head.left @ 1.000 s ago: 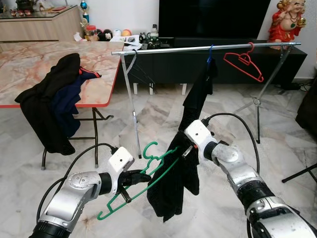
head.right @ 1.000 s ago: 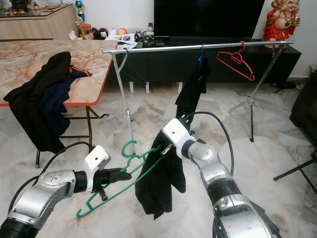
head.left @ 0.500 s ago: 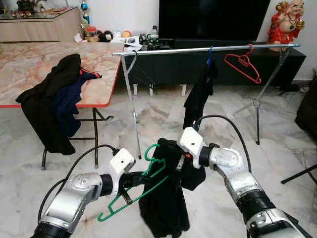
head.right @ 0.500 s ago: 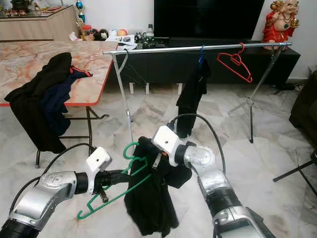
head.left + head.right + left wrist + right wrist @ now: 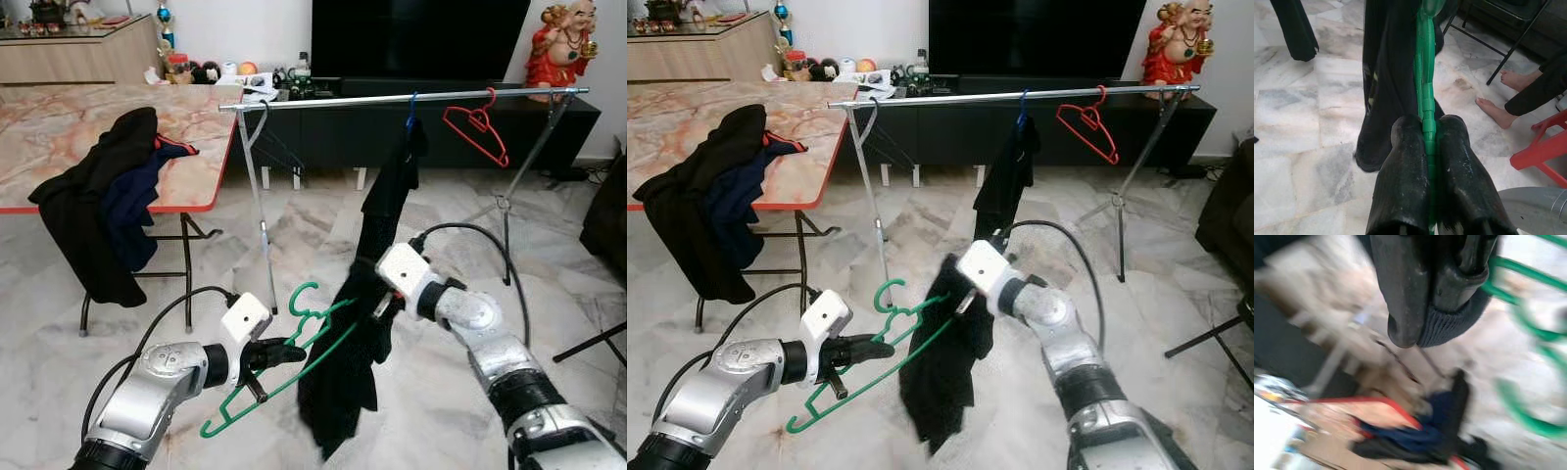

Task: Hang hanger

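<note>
My left gripper (image 5: 279, 354) is shut on a green plastic hanger (image 5: 304, 338), held tilted low in front of me; in the left wrist view both fingers (image 5: 1405, 161) pinch its bar (image 5: 1425, 98). My right gripper (image 5: 380, 305) is shut on a black garment (image 5: 343, 392) that hangs down toward the floor. The hanger's far arm reaches the garment's upper edge. In the blurred right wrist view the fingers (image 5: 1400, 293) clamp a dark ribbed hem (image 5: 1449, 328). The metal clothes rail (image 5: 333, 100) stands behind.
On the rail hang a red hanger (image 5: 477, 127) and a dark garment (image 5: 392, 191) on a blue hanger. A marble table (image 5: 59, 127) at my left carries draped dark clothes (image 5: 98, 206). A person's bare feet (image 5: 1493, 105) and a red stool (image 5: 1542, 152) are close by.
My right gripper swung left with the black garment against the hanger, then moved back right and slightly up. The left gripper has kept the green hanger nearly still.
</note>
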You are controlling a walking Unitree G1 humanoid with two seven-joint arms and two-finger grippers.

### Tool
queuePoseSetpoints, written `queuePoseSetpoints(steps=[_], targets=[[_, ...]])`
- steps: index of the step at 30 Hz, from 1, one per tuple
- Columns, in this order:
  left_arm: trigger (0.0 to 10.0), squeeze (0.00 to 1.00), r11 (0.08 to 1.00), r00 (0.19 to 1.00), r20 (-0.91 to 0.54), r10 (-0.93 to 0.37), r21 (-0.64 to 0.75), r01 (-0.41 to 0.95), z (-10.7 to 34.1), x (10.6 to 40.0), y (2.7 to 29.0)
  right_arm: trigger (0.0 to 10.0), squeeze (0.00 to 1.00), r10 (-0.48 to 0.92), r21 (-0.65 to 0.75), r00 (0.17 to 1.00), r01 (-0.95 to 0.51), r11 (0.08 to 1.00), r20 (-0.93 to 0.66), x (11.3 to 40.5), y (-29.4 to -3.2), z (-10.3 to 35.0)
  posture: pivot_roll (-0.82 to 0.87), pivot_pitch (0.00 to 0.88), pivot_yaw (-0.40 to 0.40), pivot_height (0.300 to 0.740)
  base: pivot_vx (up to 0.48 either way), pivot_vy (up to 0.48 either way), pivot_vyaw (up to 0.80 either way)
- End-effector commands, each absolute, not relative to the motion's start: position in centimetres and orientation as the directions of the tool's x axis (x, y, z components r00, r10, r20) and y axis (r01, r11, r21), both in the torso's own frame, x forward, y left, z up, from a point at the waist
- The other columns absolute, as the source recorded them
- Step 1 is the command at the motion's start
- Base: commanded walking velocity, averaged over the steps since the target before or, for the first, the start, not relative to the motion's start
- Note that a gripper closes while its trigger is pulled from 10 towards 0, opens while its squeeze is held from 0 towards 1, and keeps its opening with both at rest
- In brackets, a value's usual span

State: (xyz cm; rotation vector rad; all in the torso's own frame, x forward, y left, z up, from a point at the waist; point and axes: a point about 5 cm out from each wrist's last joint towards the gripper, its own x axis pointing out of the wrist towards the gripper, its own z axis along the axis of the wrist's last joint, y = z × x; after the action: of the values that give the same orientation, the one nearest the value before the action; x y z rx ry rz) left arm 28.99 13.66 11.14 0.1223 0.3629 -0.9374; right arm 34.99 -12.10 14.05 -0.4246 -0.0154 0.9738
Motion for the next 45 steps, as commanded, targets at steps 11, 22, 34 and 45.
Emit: queuePoseSetpoints(steps=[11, 22, 34, 45], targets=[[10.0, 0.00, 0.582, 0.530, -0.330, -0.781, -0.078, 0.810, 11.4, 28.9, 13.5, 10.0, 0.00, 0.961, -0.232, 0.247, -0.949, 0.214, -0.123, 31.1, -11.8, 15.1, 0.14, 0.000, -0.012, 0.740, 0.000, 0.000, 0.00], [10.0, 0.00, 0.585, 0.534, -0.323, -0.782, -0.081, 0.807, 11.4, 29.0, 13.5, 10.0, 0.00, 0.799, -0.329, 0.464, -0.877, 0.351, -0.384, 32.5, -14.4, 11.9, 0.14, 0.000, -0.011, 0.740, 0.000, 0.000, 0.00], [10.0, 0.00, 0.587, 0.535, -0.325, -0.780, -0.083, 0.805, 11.3, 29.0, 13.6, 10.0, 0.00, 0.850, -0.301, 0.431, -0.890, 0.343, -0.303, 32.1, -14.2, 13.0, 0.14, 0.000, -0.012, 0.740, 0.000, 0.000, 0.00], [10.0, 0.00, 0.587, 0.535, -0.325, -0.780, -0.083, 0.805, 11.3, 29.0, 13.6, 10.0, 0.00, 0.850, -0.301, 0.431, -0.890, 0.343, -0.303, 32.1, -14.2, 13.0, 0.14, 0.000, -0.012, 0.740, 0.000, 0.000, 0.00]])
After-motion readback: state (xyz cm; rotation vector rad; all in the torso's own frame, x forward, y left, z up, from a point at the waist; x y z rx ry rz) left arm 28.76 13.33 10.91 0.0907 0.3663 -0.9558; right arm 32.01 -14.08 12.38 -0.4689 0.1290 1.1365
